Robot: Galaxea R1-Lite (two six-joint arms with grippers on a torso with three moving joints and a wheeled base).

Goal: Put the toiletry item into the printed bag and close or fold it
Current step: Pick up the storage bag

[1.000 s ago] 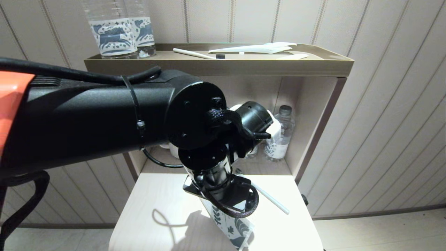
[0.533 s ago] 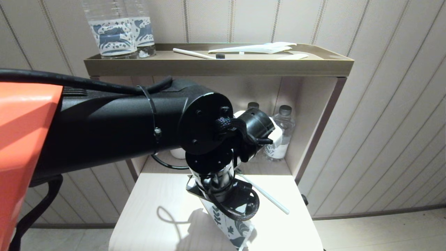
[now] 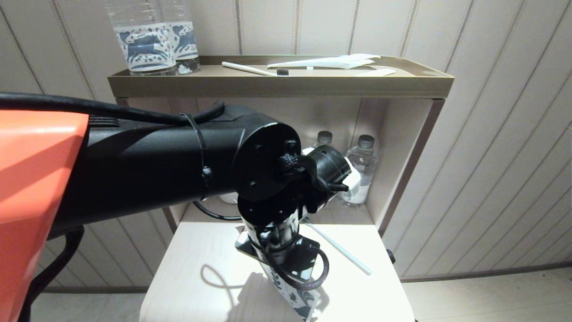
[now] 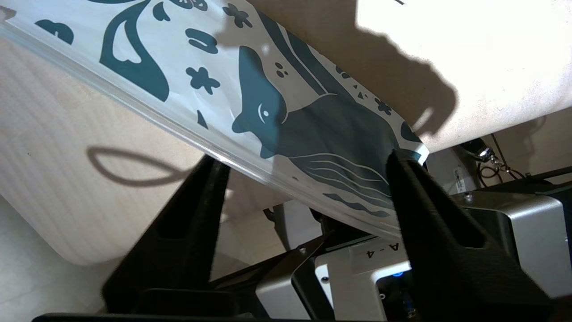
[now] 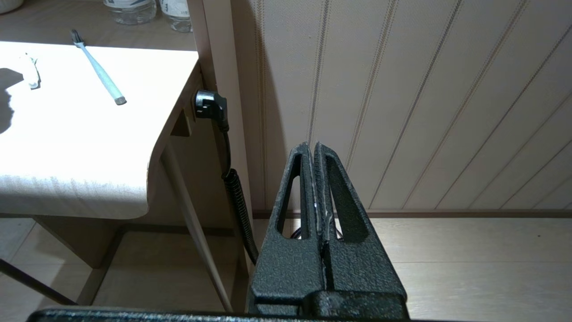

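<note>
The left arm (image 3: 147, 156) fills most of the head view, reaching from the left over the pale table (image 3: 192, 268) and bending down at the wrist above the table's middle. Behind the table stands a shelf unit (image 3: 402, 85) against the panelled wall; its tray-like top carries two clear bottles (image 3: 152, 40) with blue printed labels at the left end, a cream-handled toothbrush (image 3: 250, 68) and a plain white wrapper (image 3: 335, 61) further right. In the open compartment below stand two small water bottles (image 3: 362, 165).

The printed bag (image 4: 277, 112) lies flat on the table, running from under the wrist to the table's near edge, its dark blue animal and leaf motifs facing up. The left gripper (image 4: 304, 172) hangs over the bag with its two black fingers (image 4: 196, 214) spread wide, one on each long side of the pouch; whether the tips touch the plastic cannot be told.

The toothbrush (image 5: 96, 67), pale whitish-blue with a small dark head, lies bare on the table toward its right edge, slanting from near the back edge outward, apart from the bag.

The right gripper (image 5: 315, 152) is parked low beside the table's right edge, over the floor, its fingers pressed together on nothing.
</note>
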